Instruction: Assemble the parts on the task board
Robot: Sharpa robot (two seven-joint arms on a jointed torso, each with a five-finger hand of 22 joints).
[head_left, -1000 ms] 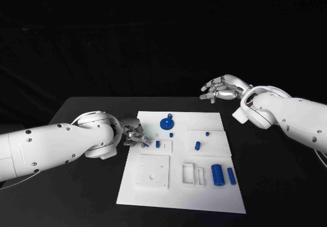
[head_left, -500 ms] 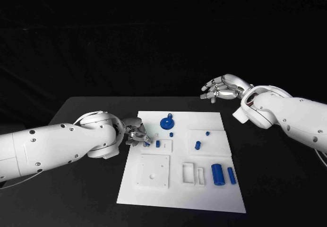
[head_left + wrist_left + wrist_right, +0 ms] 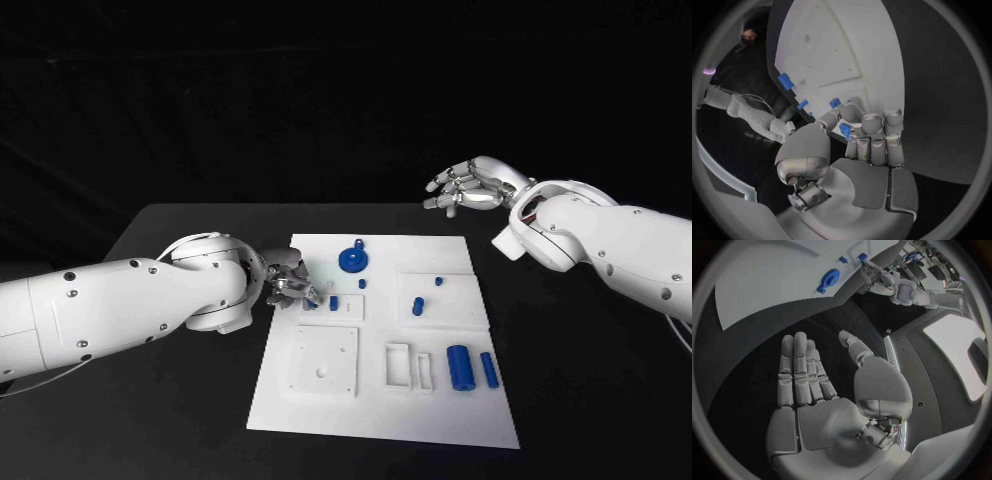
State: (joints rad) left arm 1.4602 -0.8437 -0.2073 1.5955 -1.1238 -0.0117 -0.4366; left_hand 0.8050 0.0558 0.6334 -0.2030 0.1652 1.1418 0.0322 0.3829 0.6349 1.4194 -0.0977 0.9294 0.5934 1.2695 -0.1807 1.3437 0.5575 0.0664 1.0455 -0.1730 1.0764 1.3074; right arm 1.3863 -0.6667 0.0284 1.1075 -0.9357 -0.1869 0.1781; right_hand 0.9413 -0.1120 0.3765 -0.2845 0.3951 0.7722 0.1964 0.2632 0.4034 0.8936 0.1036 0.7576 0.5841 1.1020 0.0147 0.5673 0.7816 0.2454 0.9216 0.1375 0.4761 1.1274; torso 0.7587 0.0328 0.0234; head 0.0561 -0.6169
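The white task board (image 3: 378,405) lies in the middle of the black table. My left hand (image 3: 286,283) hovers at the board's left edge and pinches a small blue part (image 3: 845,130) between thumb and fingertips, its other fingers curled beside it. Just right of that hand a blue peg (image 3: 333,303) stands in a small white block. A blue disc with a stem (image 3: 353,262) sits near the board's far edge. My right hand (image 3: 469,187) is raised beyond the table's far right corner, part open, its fingers bent and holding nothing.
A blue cylinder (image 3: 460,368) and a blue bar (image 3: 489,370) lie at the board's right. A square white plate (image 3: 327,362) and two white frames (image 3: 407,367) sit on its near half. More small blue pieces (image 3: 418,307) stand on the right block.
My left hand has crept slightly toward the board with the small part in it. The right hand has stayed where it was.
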